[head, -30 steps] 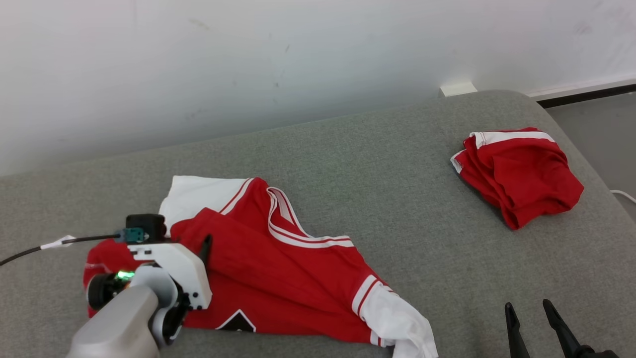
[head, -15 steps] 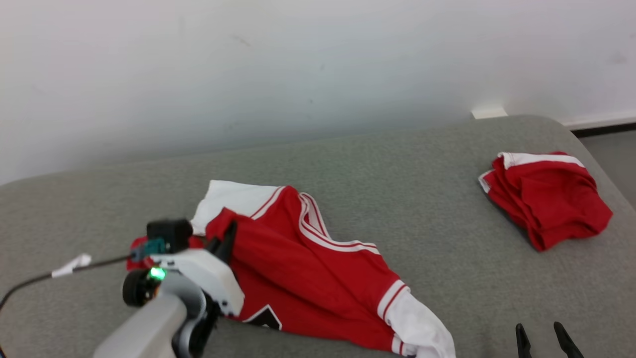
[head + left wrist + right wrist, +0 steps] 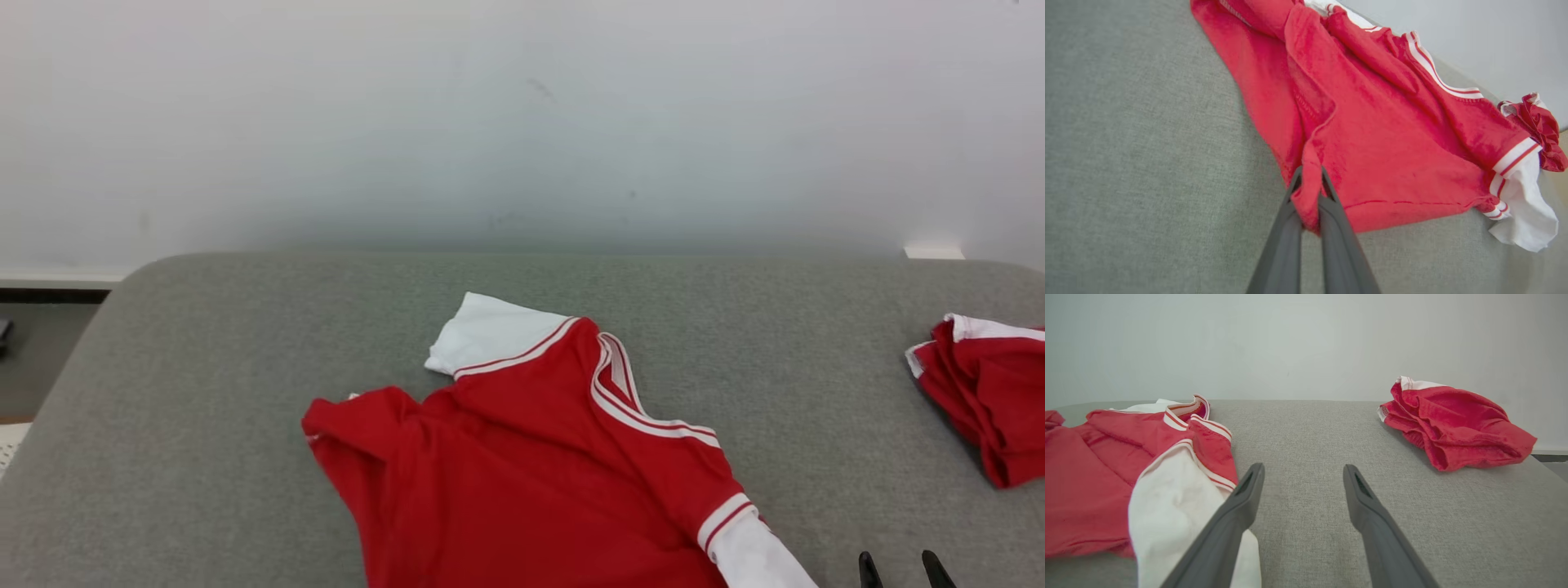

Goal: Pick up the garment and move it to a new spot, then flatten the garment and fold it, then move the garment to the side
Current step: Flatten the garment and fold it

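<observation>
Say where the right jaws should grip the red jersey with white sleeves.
Probably the hem corner of the red jersey, beside its white sleeve, approached from the near edge: that hem lies flat on the grey fabric cushion, across from the left jaws' pinch.

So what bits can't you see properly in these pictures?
Shirt: head view, its lower part is cut off by the bottom edge.
Red pile: head view, the right edge cuts off its far side.
Right fingers: head view, the bottom edge cuts off all but the tips.
Left fingers: left wrist view, the shirt fold pinched between them partly hides their tips.
</observation>
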Available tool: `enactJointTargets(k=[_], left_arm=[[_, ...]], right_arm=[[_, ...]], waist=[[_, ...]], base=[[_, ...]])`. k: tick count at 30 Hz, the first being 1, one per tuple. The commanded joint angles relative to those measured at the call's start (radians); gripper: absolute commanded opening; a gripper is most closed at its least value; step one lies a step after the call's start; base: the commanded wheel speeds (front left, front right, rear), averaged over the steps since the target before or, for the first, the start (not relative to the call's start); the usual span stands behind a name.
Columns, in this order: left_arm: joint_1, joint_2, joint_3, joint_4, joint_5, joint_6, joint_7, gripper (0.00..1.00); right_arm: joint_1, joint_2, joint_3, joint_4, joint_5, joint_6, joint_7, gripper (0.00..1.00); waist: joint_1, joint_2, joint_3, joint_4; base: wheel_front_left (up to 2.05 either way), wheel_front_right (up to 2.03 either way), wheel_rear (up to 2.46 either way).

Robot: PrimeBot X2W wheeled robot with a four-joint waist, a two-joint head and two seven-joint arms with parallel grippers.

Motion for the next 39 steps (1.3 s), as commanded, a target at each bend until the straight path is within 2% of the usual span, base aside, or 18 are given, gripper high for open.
enactJointTargets(k=[1,8,9,10,13,19,22,25,28,32,33,37,39], left_arm=[[0.023,-0.002,0.009,-0.011,-0.006,0.005,-0.006,0.00],[0.110,0.029,0.034,-0.002,-0.019,0.029,-0.004,0.00],[0.119,0.039,0.030,0.004,-0.021,0.030,0.003,0.42],[0.126,0.045,0.029,0.008,-0.030,0.031,0.013,1.00],[0.140,0.076,0.044,0.009,-0.042,0.043,0.026,1.00],[0.135,0.152,0.104,-0.062,-0.023,0.102,0.017,1.00],[0.090,0.165,0.114,-0.126,-0.008,0.098,0.018,1.00],[0.013,0.144,0.090,-0.156,0.018,0.077,0.055,1.00],[-0.098,0.073,0.046,-0.134,0.032,0.033,0.105,1.00],[-0.255,-0.046,-0.036,-0.023,0.052,-0.039,0.190,1.00],[-0.255,-0.046,-0.036,-0.023,0.052,-0.039,0.190,1.00],[-0.362,-0.164,-0.116,0.118,0.066,-0.108,0.253,1.00],[-0.404,-0.205,-0.137,0.178,0.076,-0.135,0.267,1.00]], right_arm=[[0.013,-0.002,-0.001,0.003,-0.003,-0.003,-0.002,1.00],[0.009,-0.003,-0.001,0.011,-0.009,-0.003,-0.002,1.00],[0.008,-0.002,0.003,0.012,-0.008,-0.003,-0.002,1.00],[0.008,-0.003,0.005,0.012,-0.008,-0.003,-0.002,1.00],[0.012,-0.003,0.005,0.011,-0.006,-0.003,-0.002,1.00],[0.024,-0.002,-0.002,0.002,-0.010,-0.003,-0.002,1.00],[0.025,-0.002,0.003,0.002,-0.010,-0.003,-0.002,1.00],[0.012,-0.002,0.013,0.002,-0.011,-0.003,-0.002,1.00],[-0.008,-0.002,0.030,0.002,-0.013,-0.003,-0.002,1.00],[-0.037,-0.002,0.055,0.003,-0.011,-0.003,-0.002,1.00],[-0.037,-0.002,0.055,0.003,-0.011,-0.003,-0.002,1.00],[-0.054,-0.003,0.061,0.010,-0.008,-0.003,-0.002,1.00],[-0.061,-0.002,0.060,0.011,-0.009,-0.003,-0.002,1.00]], waist=[[0.0000,0.0000,-0.008,0.022],[0.0000,0.0000,-0.024,0.041],[0.0000,0.0000,-0.027,0.039],[0.0000,0.0000,-0.029,0.036],[0.0000,0.0000,-0.036,0.025],[0.0000,0.0000,-0.042,0.005],[0.0000,0.0000,-0.041,-0.004],[0.0000,0.0000,-0.031,-0.018],[0.0000,0.0000,-0.014,-0.039],[0.0000,0.0000,0.015,-0.092],[0.0000,0.0000,0.015,-0.092],[0.0000,0.0000,0.037,-0.158],[0.0000,0.0000,0.048,-0.189]], base=[[0.00,0.00,0.00],[0.00,0.00,0.00],[0.00,0.00,0.00],[0.00,0.00,0.00],[0.00,0.00,0.00],[0.00,0.00,0.00],[0.00,0.00,0.00],[0.00,0.00,0.00],[0.00,0.00,0.00],[0.00,0.00,0.00],[0.00,0.00,0.00],[0.00,0.00,0.00],[0.00,0.00,0.00]])
